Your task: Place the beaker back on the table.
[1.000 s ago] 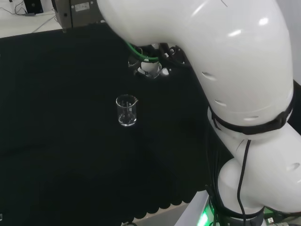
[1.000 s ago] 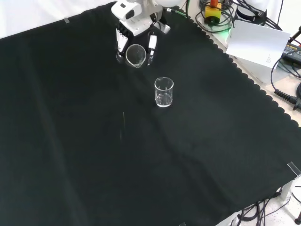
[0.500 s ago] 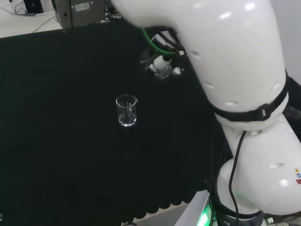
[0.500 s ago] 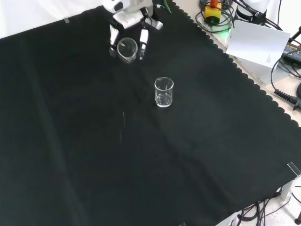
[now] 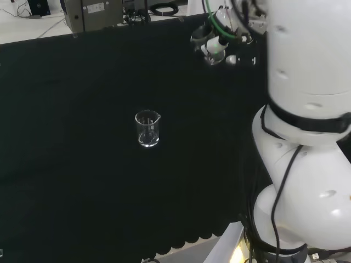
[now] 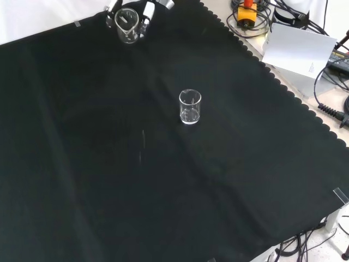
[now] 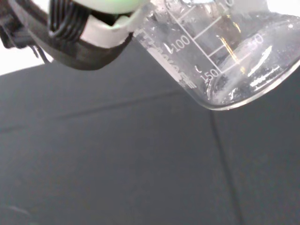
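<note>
Held beaker: a clear glass beaker with printed white markings (image 6: 127, 24), tilted, up in the air at the far edge of the bench in the front view, well off the cloth.
Robot hand: the black and white robot hand (image 6: 146, 10) has its fingers curled round that beaker.
Second vessel: a small clear glass beaker with a spout (image 6: 190, 106) stands upright mid-bench, well apart.
Bench: black cloth (image 6: 163, 180), bare elsewhere.
Progress: by my reckoning early; lowering, setting upright and letting go all remain.
</note>
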You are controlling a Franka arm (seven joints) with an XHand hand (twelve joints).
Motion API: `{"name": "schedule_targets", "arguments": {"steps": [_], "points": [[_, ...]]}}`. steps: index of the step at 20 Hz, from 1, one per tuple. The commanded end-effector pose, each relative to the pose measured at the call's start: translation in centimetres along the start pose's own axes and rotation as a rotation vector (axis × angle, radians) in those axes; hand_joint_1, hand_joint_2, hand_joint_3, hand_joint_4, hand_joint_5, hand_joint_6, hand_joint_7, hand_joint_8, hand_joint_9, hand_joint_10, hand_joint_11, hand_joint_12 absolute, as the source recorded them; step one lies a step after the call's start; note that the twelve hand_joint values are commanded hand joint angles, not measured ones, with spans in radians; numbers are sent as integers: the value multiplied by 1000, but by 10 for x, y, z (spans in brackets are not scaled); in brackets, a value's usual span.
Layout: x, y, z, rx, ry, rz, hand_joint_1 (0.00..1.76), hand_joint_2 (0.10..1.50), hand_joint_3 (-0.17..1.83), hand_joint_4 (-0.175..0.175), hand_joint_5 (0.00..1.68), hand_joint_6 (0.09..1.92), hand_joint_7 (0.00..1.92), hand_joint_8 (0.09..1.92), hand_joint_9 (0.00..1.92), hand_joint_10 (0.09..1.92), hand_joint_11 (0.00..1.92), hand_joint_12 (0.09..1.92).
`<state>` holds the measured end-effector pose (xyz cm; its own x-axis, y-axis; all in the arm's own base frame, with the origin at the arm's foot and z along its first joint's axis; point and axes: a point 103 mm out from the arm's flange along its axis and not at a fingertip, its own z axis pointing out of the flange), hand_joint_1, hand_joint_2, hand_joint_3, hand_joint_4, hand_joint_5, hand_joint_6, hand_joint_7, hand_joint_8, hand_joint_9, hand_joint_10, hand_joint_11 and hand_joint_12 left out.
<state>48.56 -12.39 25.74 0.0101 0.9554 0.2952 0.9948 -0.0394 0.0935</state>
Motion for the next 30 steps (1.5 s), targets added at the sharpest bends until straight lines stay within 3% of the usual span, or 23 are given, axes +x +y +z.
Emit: {"name": "schedule_targets", "arguments": {"steps": [1,14,22,30], "points": [[55,10,150,209,178,-205,1434,1000,-175,-175,1350,264,1426,349,1627,87,1303,742],[52,13,156,196,183,-191,1434,1001,-175,-175,1342,282,1417,367,1626,87,1301,737],[44,17,168,153,246,-173,1434,1002,-175,-175,1338,291,1414,372,1626,87,1300,735],[38,26,186,151,296,-175,1434,1002,-175,-175,1335,300,1413,378,1624,87,1296,731]]}}
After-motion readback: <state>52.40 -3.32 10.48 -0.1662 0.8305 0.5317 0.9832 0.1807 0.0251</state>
